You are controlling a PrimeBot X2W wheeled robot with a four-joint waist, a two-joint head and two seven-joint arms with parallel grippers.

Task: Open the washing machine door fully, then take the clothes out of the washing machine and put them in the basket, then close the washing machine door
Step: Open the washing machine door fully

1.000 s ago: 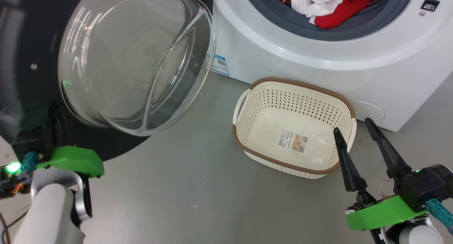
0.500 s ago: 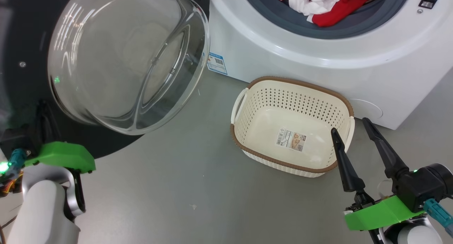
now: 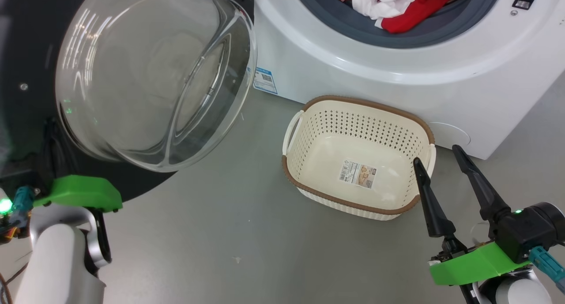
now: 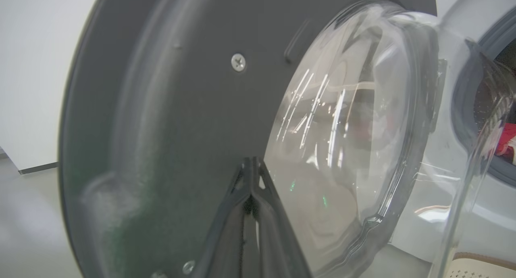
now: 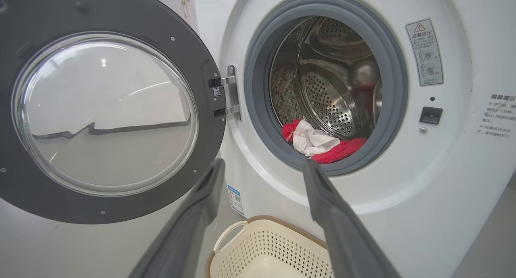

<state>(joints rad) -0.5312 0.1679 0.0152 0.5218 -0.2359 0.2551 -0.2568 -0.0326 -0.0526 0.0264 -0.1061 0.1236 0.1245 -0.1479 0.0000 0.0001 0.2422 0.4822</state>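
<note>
The washing machine door (image 3: 150, 74) stands swung open at the left, its glass bowl bulging toward me and its black rim (image 4: 169, 108) behind. My left gripper (image 4: 250, 161) is shut with nothing in it, tips right at the door's dark inner face beside the glass. The white washing machine (image 3: 397, 74) shows its grey ring, with red and white clothes (image 3: 393, 4) lying at the drum's mouth (image 5: 318, 143). The cream basket (image 3: 366, 104) stands empty on the floor before the machine. My right gripper (image 3: 437, 156) hangs open by the basket's right end, and its fingers (image 5: 264, 165) point at the drum opening.
Grey floor (image 3: 229, 233) lies open between the door and the basket. The door (image 5: 105, 108) hangs on its hinge (image 5: 227, 94) left of the drum. A blue label sticker (image 3: 264, 80) sits low on the machine's front.
The head view has shifted a little, so door, machine and basket sit slightly further left. Both grippers keep their states, and the clothes have not moved.
</note>
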